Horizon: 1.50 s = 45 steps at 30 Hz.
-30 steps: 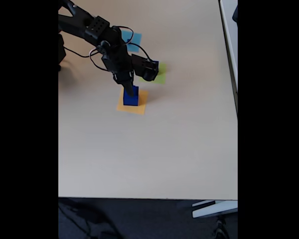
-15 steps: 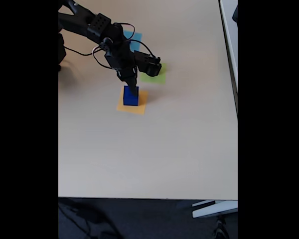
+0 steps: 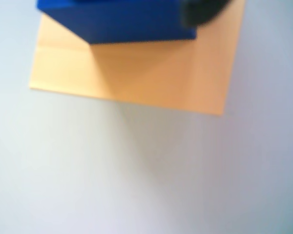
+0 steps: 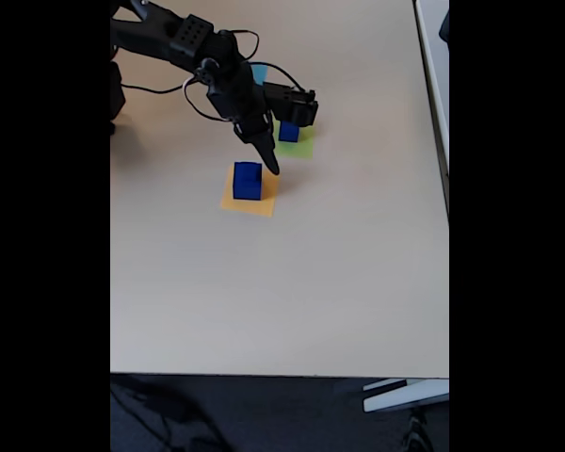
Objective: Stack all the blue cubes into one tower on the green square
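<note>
Resting on the orange-yellow square [image 4: 249,192], a rigid blue cube [image 4: 247,181] looked light, best gripped across opposite flat sides; end effector [image 4: 270,166] beside it, opening indiscernible.

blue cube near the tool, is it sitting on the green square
No, in the fixed view that blue cube sits on the orange-yellow square, while a smaller blue cube sits on the green square.

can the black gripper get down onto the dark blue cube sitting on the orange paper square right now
Probably yes: the black gripper hangs just beside the dark blue cube on the orange paper square, with bare table around it and nothing between them.
</note>
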{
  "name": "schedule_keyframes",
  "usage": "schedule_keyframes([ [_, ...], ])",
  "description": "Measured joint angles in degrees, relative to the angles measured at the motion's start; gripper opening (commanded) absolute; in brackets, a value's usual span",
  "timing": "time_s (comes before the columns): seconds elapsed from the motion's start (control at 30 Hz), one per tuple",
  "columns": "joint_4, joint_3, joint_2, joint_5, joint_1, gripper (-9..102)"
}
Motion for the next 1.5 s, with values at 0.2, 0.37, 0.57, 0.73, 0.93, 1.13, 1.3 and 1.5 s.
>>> schedule_keyframes([
  [0.2,0.4,-1.8,2.5,12.0,-7.4,30],
  [0.37,2.5,-1.8,2.5,24.6,-16.5,30],
  [0.57,4.5,-1.1,2.6,39.0,-28.6,29],
  [0.73,4.3,-1.1,0.9,47.3,-35.2,29],
  [0.93,4.3,-0.4,-3.2,54.5,-40.4,29],
  [1.13,-0.1,4.9,-3.8,54.4,-41.0,29],
  [1.3,-4.6,10.6,-3.8,53.8,-41.2,29],
  [1.5,-13.4,18.5,-3.8,55.0,-41.6,28],
])
